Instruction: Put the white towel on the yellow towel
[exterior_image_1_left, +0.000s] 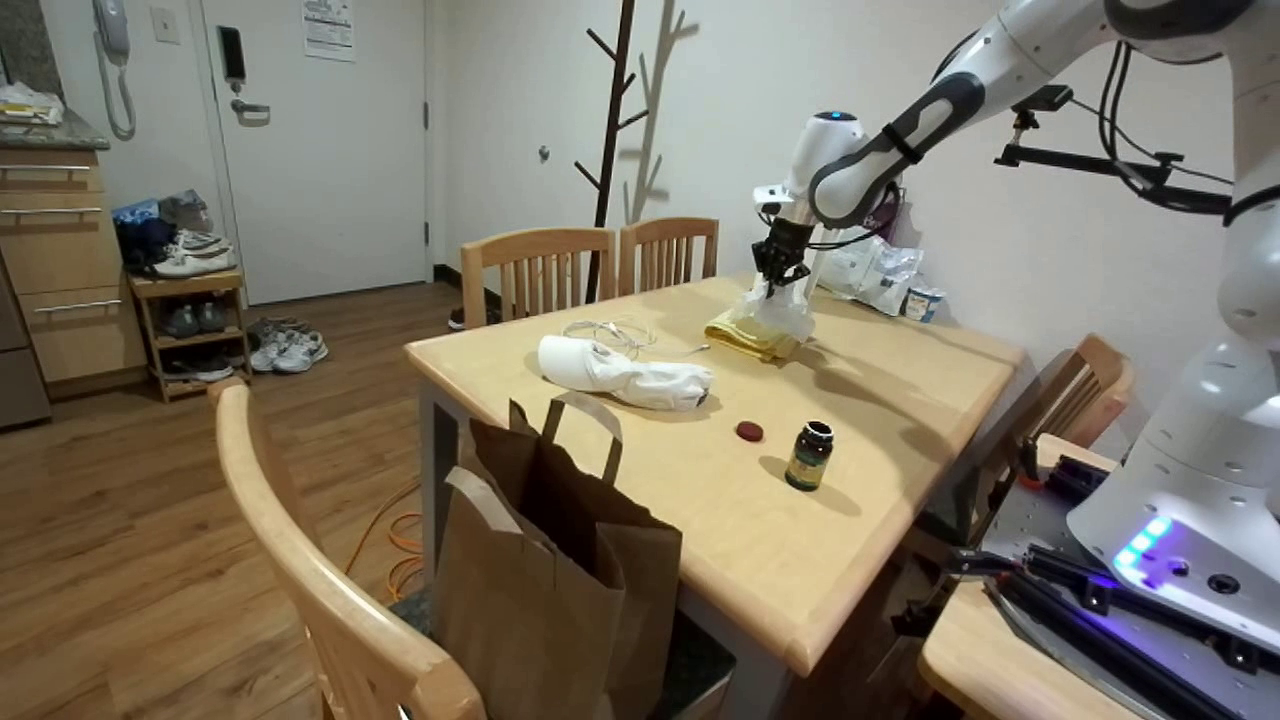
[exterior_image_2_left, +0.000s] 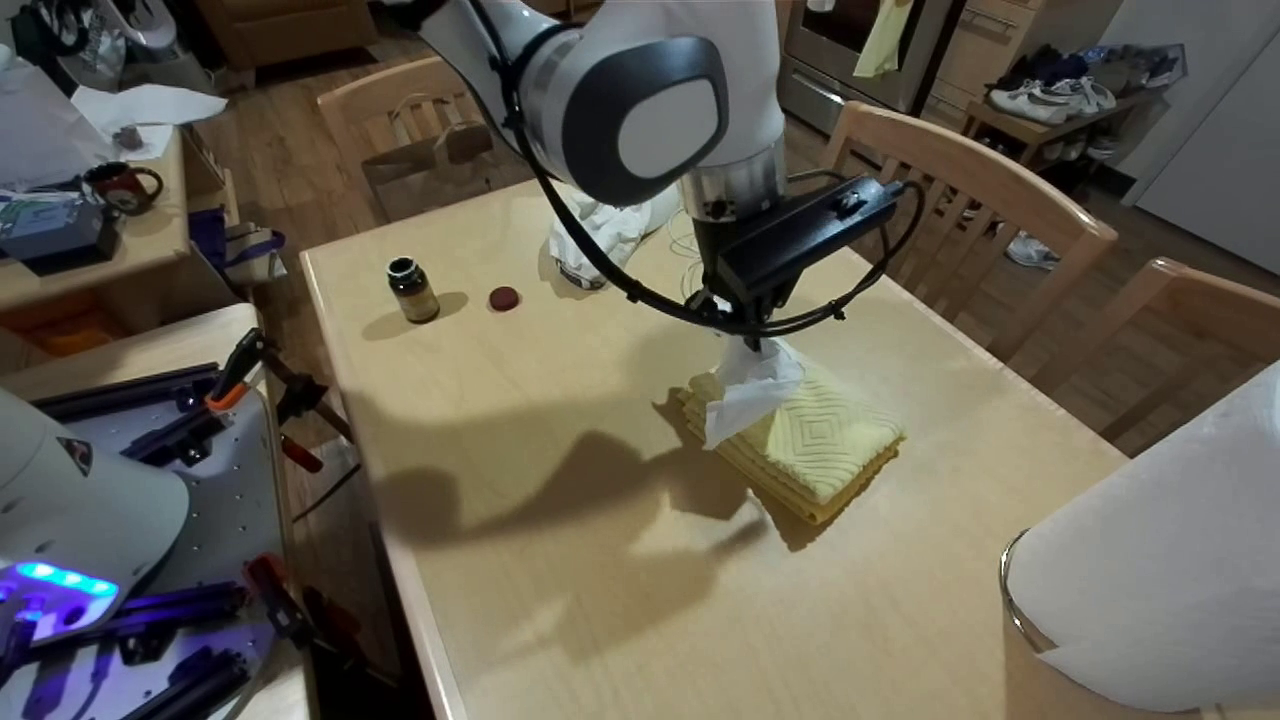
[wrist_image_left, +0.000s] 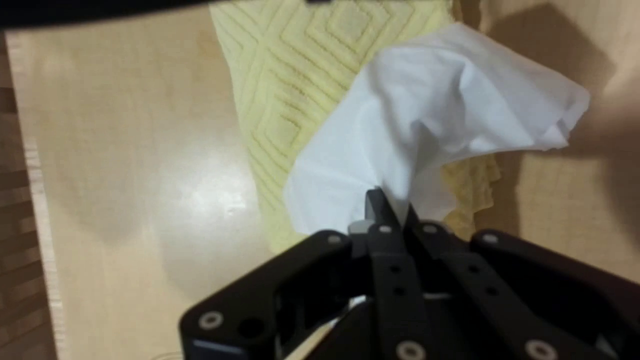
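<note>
Wrist view only catches a slice of the desk (exterior_image_1_left: 780, 390), but both exterior views show loads of it, so that's the big one. Next is the arm (exterior_image_1_left: 960, 110), reaching in from around 2 o'clock in an exterior view. Over there you've also got a brown bag (exterior_image_1_left: 560, 570) off the desk's 8 o'clock side, and a white bundle (exterior_image_1_left: 625, 375) lying on top (honestly can't tell what it is). The yellow towel (exterior_image_2_left: 820, 430) is folded flat on the desk, somewhere between 2 and 3 o'clock from the bundle. Right above it hangs the white towel (wrist_image_left: 395, 115), one end poking past the yellow edge toward 2 o'clock in the wrist view. Can't tell if the two are touching. The gripper (wrist_image_left: 392, 206) is pinched tight on the white towel, fabric bunched in its grip. Small stuff: a dark jar (exterior_image_1_left: 810, 456) stands upright at 4 o'clock from the bundle, and a reddish lid (exterior_image_1_left: 749, 431) lies flat near it, at the jar's 10 o'clock, not touching.
</note>
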